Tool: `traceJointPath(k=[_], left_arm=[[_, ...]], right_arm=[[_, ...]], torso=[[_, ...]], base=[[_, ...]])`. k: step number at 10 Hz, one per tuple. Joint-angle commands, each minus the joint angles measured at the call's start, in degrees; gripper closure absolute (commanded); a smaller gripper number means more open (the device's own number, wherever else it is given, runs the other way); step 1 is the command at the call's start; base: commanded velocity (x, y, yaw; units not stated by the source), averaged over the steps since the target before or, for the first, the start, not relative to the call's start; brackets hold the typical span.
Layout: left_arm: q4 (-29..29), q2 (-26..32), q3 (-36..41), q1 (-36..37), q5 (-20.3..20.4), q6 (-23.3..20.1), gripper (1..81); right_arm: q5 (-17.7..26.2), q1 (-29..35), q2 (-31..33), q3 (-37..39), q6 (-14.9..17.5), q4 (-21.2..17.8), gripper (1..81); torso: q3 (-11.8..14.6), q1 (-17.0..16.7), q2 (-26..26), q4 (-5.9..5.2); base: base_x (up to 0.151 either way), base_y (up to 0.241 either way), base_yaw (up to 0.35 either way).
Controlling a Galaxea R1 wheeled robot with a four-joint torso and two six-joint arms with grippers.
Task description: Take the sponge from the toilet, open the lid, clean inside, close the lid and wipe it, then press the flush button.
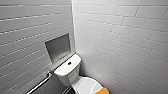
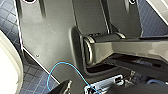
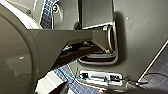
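Observation:
The white toilet stands in the corner of a tiled room, low in the head view. Its cistern top carries the small dark flush button. The glossy white lid is down over the bowl. The orange-yellow sponge lies on the lid's near end, partly cut off by the picture's edge. Both of my grippers stand wide open with nothing in them.
White tiled walls meet behind the cistern. A square niche is set in the left wall, with a metal grab rail below it. Dark blue floor tiles show in the left wrist view beside a curved white edge.

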State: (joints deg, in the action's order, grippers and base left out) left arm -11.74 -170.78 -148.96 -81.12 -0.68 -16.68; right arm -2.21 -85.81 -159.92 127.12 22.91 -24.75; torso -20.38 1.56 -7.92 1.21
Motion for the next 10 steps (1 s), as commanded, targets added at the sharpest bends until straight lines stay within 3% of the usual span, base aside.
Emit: traceJointPath(k=[1, 6, 7, 10], left_arm=[[-0.3, -0.01, 0.42, 1.09, -4.33, -0.29, 1.0], [-0.22, 0.17, 0.42, 0.92, -4.33, -0.29, 1.0], [-0.21, 0.17, 0.42, 0.91, -4.33, -0.29, 1.0], [-0.3, 0.08, 0.33, 0.56, -4.33, -0.29, 1.0]], right_arm=[[-5.0, 1.2, 13.02, -16.65, -0.32, -5.57, 1.0], [-9.75, 5.41, 21.61, -22.88, -4.44, -6.98, 1.0], [-9.75, 7.0, 23.46, -24.29, -6.1, -6.98, 1.0], [-9.83, 12.89, 25.76, -25.36, -9.1, -6.89, 1.0]], torso=[[-4.39, 3.58, -5.53, 0.0], [-13.42, 9.94, -15.63, 0.0], [-10.84, 11.28, -17.75, 0.0], [-12.63, 14.42, -22.65, 0.0]], base=[[0.0, 0.0, 0.0], [0.0, 0.0, 0.0], [0.0, 0.0, 0.0], [0.0, 0.0, 0.0]])
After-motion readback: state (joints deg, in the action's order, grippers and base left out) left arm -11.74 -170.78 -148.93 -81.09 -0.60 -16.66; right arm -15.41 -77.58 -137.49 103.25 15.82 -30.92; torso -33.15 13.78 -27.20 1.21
